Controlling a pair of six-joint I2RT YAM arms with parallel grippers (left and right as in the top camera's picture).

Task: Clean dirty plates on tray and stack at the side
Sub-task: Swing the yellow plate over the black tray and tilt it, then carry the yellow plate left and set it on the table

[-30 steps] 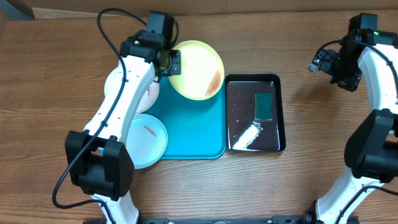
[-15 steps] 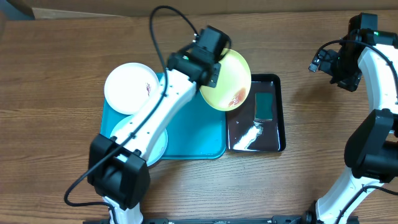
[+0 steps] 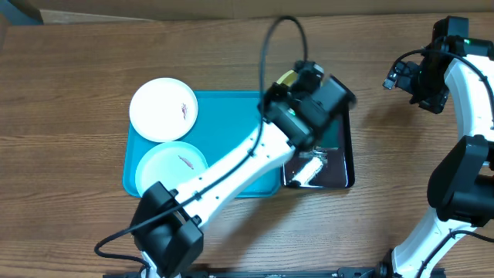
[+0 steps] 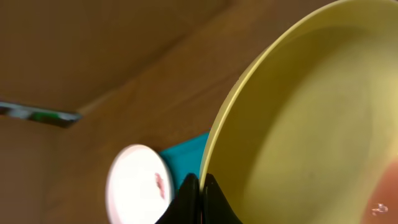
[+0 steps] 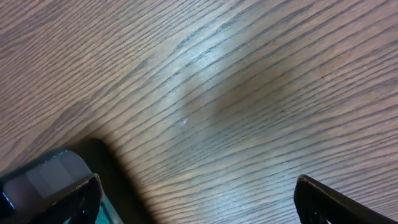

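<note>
My left gripper (image 3: 297,86) is shut on the rim of the yellow-green plate (image 4: 311,124) and holds it tilted, raised over the black bin (image 3: 346,166). Overhead, only a sliver of that plate (image 3: 287,77) shows past my wrist. In the left wrist view the fingertips (image 4: 200,199) pinch the rim. The white plate (image 3: 163,109), with a small brown-orange scrap, lies at the far left corner of the turquoise tray (image 3: 231,123). The pale blue plate (image 3: 171,166), also with a scrap, lies at its near left. My right gripper (image 3: 421,85) hangs open and empty at the far right; its wrist view (image 5: 199,199) shows bare wood and a corner of the black bin.
The black bin stands just right of the tray and holds white residue (image 3: 309,166); my left arm covers most of it. The white plate (image 4: 137,186) and a tray corner (image 4: 186,155) show blurred in the left wrist view.
My left arm has swung right with the yellow-green plate, from the tray's far edge to over the black bin. The right arm has not moved.
</note>
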